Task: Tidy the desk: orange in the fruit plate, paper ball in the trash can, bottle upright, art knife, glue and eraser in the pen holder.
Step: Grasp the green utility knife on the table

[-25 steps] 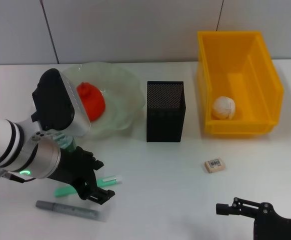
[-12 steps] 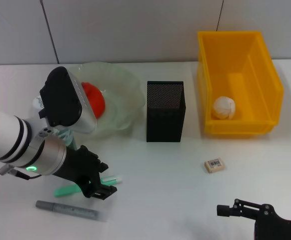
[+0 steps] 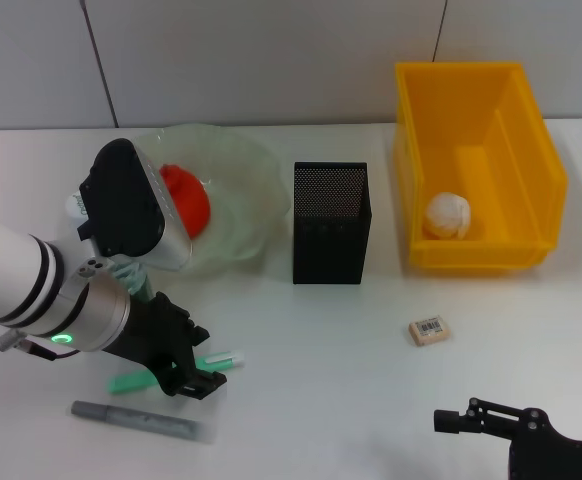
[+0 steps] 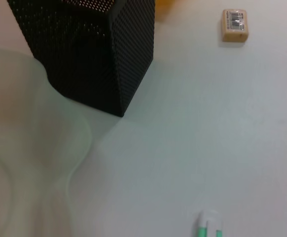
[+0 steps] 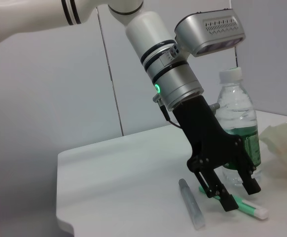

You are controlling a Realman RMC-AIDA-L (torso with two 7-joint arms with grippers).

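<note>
On the white tabletop (image 3: 371, 340) the clear fruit plate (image 3: 246, 200) holds the orange (image 3: 186, 200), part hidden behind the left arm's wrist camera housing. Beside the plate stands the black mesh pen holder (image 3: 331, 222); its inside looks dark and, as far as the head view shows, nothing can be made out in it. Farther to the right the yellow trash can (image 3: 481, 160) has the white paper ball (image 3: 448, 214) lying on its floor. The eraser (image 3: 429, 330), with a barcode label, lies on the tabletop in front of the trash can, apart from both containers.

The left gripper (image 5: 233, 193) hangs low over the green-and-white glue stick (image 3: 221, 360), its fingers spread on either side of it and holding nothing. Just in front of it lies the grey art knife (image 3: 136, 420). The bottle (image 5: 238, 133) stands upright behind the left gripper, near the plate.

The right gripper (image 3: 451, 419) sits at the near right edge of the tabletop; its fingers are apart.
</note>
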